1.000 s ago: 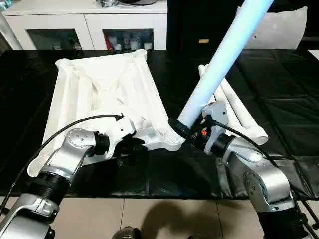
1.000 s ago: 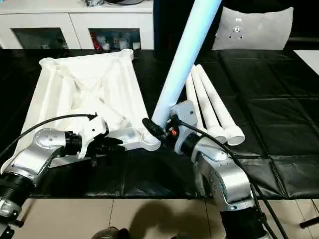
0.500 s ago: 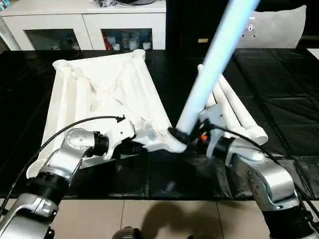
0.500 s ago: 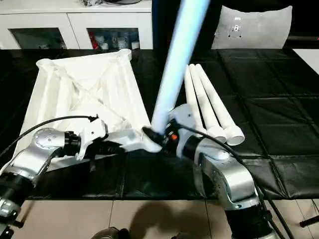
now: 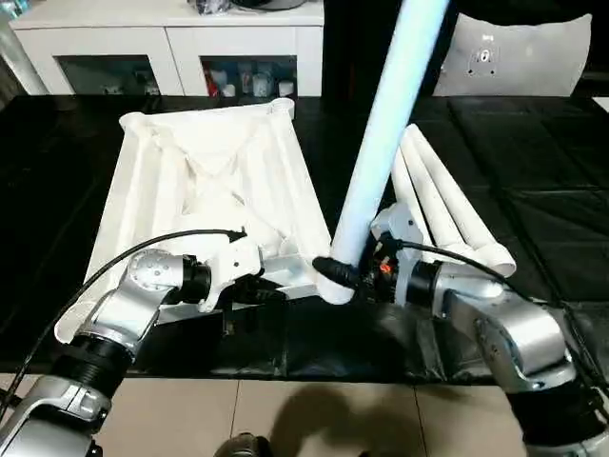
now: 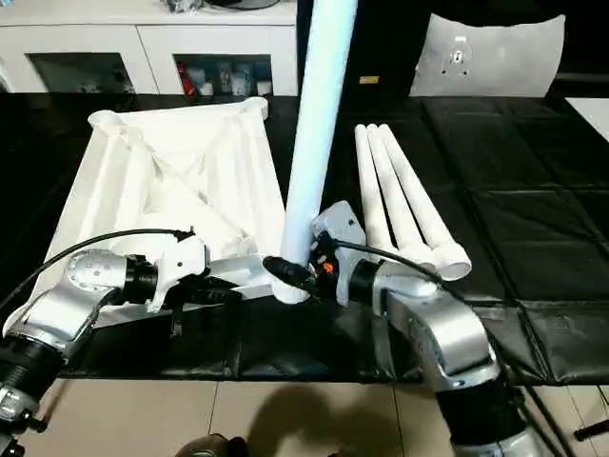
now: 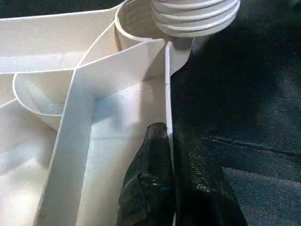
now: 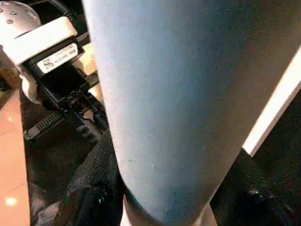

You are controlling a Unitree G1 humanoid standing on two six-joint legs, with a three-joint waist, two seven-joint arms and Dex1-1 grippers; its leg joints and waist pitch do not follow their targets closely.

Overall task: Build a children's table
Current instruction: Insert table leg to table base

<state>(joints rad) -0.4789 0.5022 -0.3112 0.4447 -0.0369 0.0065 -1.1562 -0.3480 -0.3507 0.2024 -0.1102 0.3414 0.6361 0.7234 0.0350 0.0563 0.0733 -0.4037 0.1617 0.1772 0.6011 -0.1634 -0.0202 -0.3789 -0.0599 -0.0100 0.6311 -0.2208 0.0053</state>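
The children's table top (image 5: 205, 181) lies upside down on the black work table, its X ribs facing up. My left gripper (image 5: 251, 291) is shut on the thin rim wall (image 7: 168, 94) of its near edge, one black finger (image 7: 146, 188) on each side. My right gripper (image 5: 343, 272) is shut on the lower end of a white leg (image 5: 385, 124) that stands almost upright. The leg's threaded end (image 7: 195, 16) sits at the near right corner socket (image 7: 136, 23). Three more legs (image 6: 404, 195) lie side by side to the right.
The black padded work table (image 5: 533, 162) ends just in front of my arms, with tiled floor (image 6: 285, 419) below. White cabinets (image 5: 190, 48) stand along the back and a pale grey panel (image 6: 485, 52) leans at the back right.
The held leg has swung from leaning right to nearly upright over the corner socket. My left gripper has stayed shut on the rim. The camera has shifted a little.
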